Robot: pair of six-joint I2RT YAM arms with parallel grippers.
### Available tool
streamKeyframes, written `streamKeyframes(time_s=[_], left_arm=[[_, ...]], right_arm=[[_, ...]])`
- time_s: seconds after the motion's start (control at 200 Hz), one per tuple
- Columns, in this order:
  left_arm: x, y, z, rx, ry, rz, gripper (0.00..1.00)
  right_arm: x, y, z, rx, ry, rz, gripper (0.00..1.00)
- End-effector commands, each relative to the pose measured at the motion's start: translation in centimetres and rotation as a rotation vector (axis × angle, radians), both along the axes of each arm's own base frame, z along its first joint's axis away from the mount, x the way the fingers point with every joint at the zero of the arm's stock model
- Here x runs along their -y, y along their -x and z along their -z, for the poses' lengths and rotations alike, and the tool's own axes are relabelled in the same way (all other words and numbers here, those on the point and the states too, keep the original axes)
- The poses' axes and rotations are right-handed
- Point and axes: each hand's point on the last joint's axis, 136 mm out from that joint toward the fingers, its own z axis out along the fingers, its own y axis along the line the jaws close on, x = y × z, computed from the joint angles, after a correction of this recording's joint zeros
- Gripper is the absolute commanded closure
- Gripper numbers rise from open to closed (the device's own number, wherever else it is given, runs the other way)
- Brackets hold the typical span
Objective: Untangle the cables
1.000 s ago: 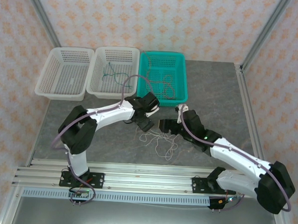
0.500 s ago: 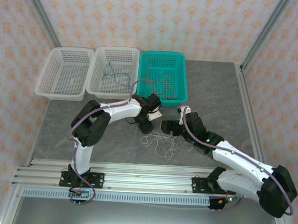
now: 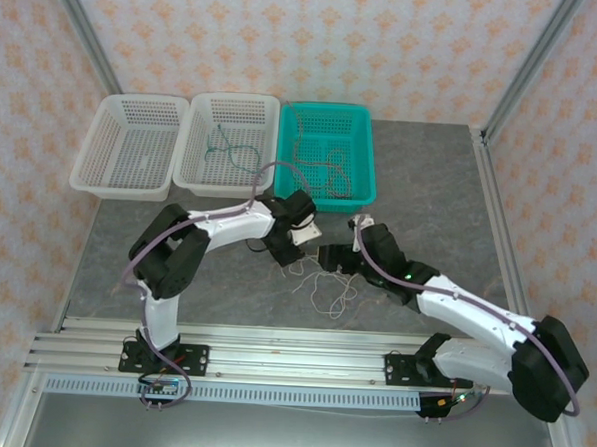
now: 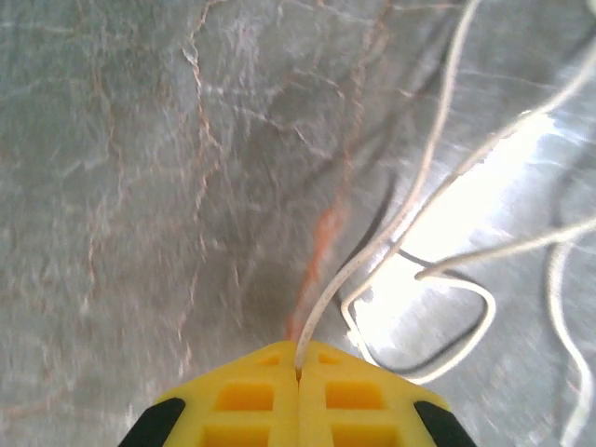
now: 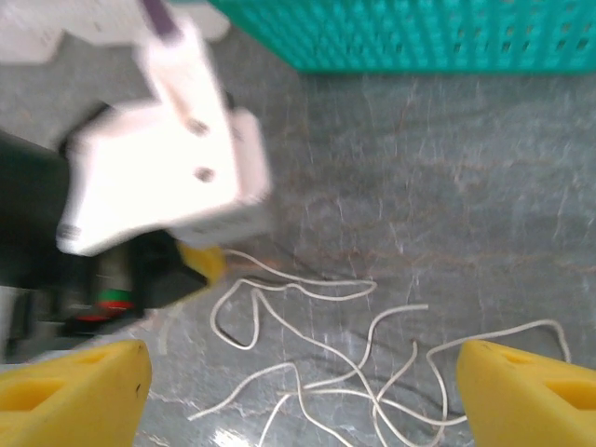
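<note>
A thin white cable (image 3: 327, 287) lies in loose curls on the grey table between my two grippers. My left gripper (image 3: 289, 255) is down at the cable's left end. In the left wrist view its yellow jaws (image 4: 299, 358) are shut on the white cable (image 4: 410, 200), which runs up out of the seam. My right gripper (image 3: 329, 257) hovers just right of it, open, with its yellow fingers (image 5: 84, 382) spread wide over the white cable (image 5: 307, 289). A green cable (image 3: 232, 152) lies in the middle white basket. A reddish-brown cable (image 3: 321, 167) lies in the teal basket.
Three baskets stand in a row at the back: an empty white basket (image 3: 123, 179), the middle white basket (image 3: 196, 178) and the teal basket (image 3: 365, 192). The teal basket's wall (image 5: 419, 37) is close ahead of my right gripper. Metal rails run along the near edge.
My left arm has folded at the elbow and its gripper has come slightly nearer and lower onto the white cable's left end. My right gripper has barely moved.
</note>
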Motion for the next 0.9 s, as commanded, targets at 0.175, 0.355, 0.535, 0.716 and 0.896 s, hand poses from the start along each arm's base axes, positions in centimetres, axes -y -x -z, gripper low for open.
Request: streamKeyframes(time_s=[0.175,0.355,0.535,0.716,0.896], left_arm=[[2.8,3.2,-10.4,0.077,0.326,0.005,1.00],[0.5,3.4,-15.6,0.192,0.343,-0.078,1.00],[-3.9,1.7,-22.6,0.386,0.408,-0.268,1.00],[-11.0,-0.7,-28.8,0.536,0.465,-0.618,1.00],[-14.6,-2.0,-32.3,0.585,0.516,-0.790,1.00]], right_arm=[[-5.1,-1.9,1.6,0.013,-0.013,-0.082,0.15],[-3.8,-2.9,5.7,-0.020,0.079,0.009,0.36],[-2.4,-2.1,8.0,-0.054,0.120,0.019,0.60],[-0.6,-1.7,7.8,-0.052,0.113,0.076,0.53],[-0.1,-1.4,8.8,-0.076,0.114,0.065,0.50]])
